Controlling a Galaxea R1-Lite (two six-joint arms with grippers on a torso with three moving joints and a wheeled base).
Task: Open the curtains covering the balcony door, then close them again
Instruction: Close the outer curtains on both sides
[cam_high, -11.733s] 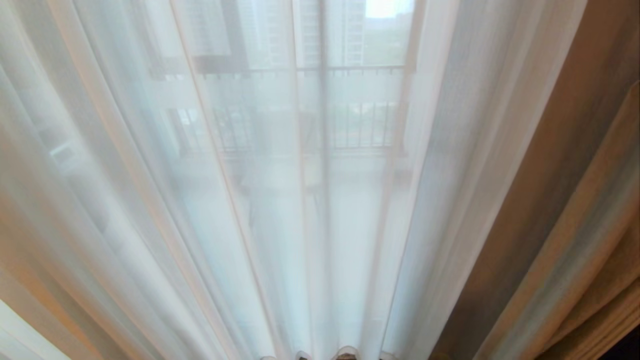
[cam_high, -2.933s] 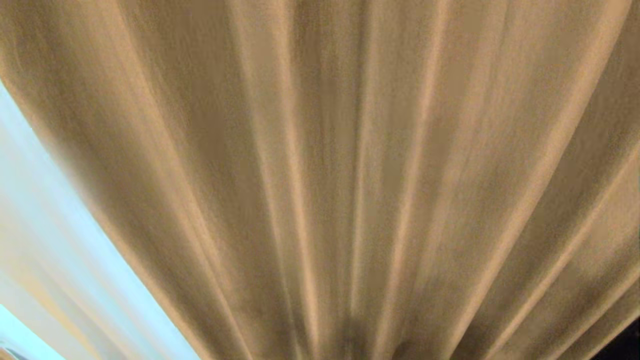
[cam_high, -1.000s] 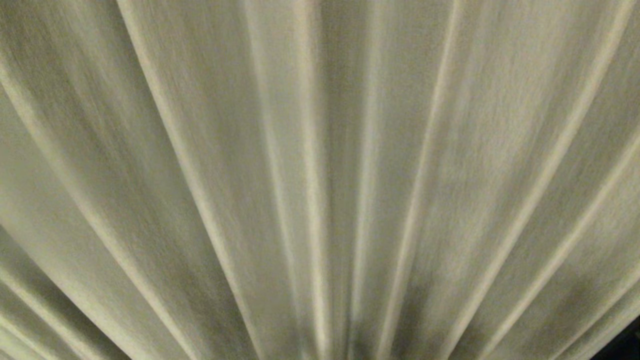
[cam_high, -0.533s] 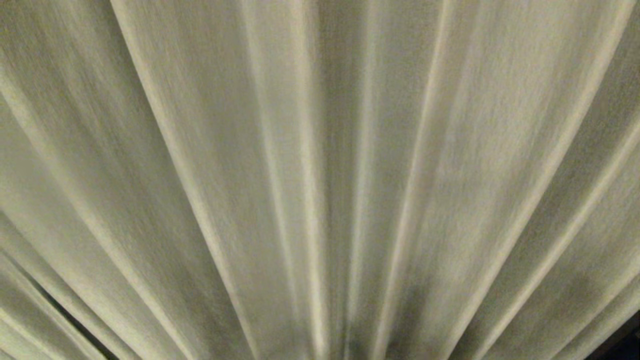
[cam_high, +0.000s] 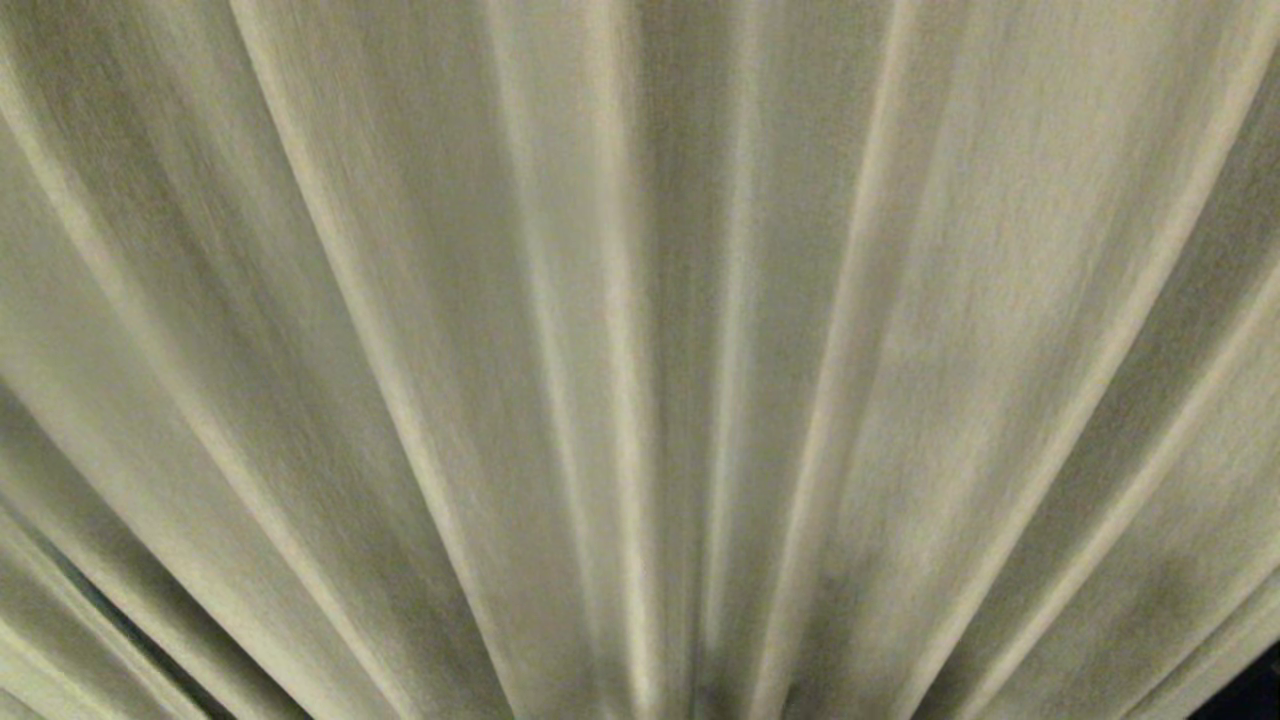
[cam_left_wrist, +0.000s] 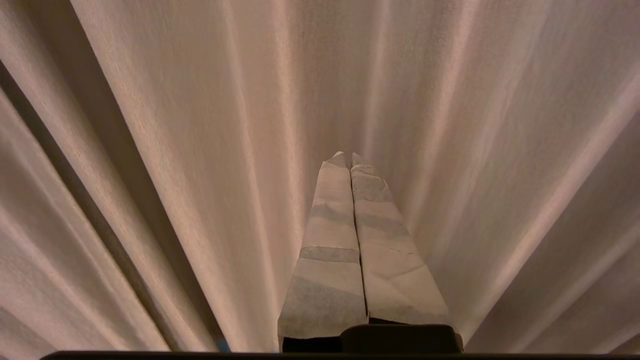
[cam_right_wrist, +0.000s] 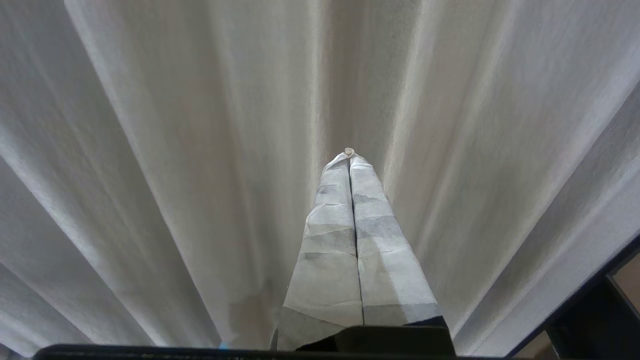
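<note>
Thick beige-grey pleated curtains (cam_high: 640, 330) fill the whole head view, hanging in long vertical folds. The same curtains (cam_left_wrist: 175, 150) fill the left wrist view, where my left gripper (cam_left_wrist: 348, 156) is shut with nothing between its taped fingers and points at the fabric. In the right wrist view the curtains (cam_right_wrist: 175, 150) hang close ahead, and my right gripper (cam_right_wrist: 349, 152) is shut and empty, with its tip close to a fold; whether it touches is unclear. The balcony door is hidden behind the fabric. Neither gripper shows in the head view.
A narrow dark gap (cam_high: 130, 630) between folds shows at the lower left of the head view. A dark frame piece (cam_right_wrist: 595, 305) stands past the curtain's edge in the right wrist view.
The whole head picture has drifted: the sheer white curtain with the balcony behind it gave way to opaque fabric. Over the last second the folds shifted slightly and the lower-left dark gap widened.
</note>
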